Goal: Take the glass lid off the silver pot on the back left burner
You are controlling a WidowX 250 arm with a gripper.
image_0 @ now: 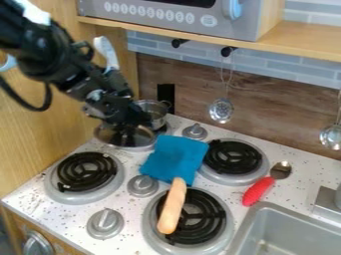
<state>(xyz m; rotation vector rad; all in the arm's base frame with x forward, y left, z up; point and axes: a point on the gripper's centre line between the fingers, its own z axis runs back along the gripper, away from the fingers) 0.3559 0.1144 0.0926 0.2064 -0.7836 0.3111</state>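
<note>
Nearest the camera, at the bottom of the frame, lie the front-right burner (153, 233) and, in the lower right, the grey sink (303, 218). The black gripper (126, 129) hangs left of centre, in the upper half, directly at a round, shiny lid-like piece (142, 136); whether it is spread, pressed together or pinching this piece cannot be told, and contact is likewise uncertain. The step in hand is judged to be work at close range on that piece; from this position, any move calls for a controlled hold or release and clearance from the neighbouring pot. That metal pot (156, 113) stands just behind and to the right. Farther out, near the centre, a flat teal piece (174, 157) lies between burners; a tan handle (172, 206), probably its own, extends down over the front-right burner. The front-left burner (85, 172) occupies the left side. At right, a spoon with a red handle (258, 191) lies beside the rear-right burner (233, 159). Above, a slotted ladle (221, 109) hangs against the wood-patterned wall.
</note>
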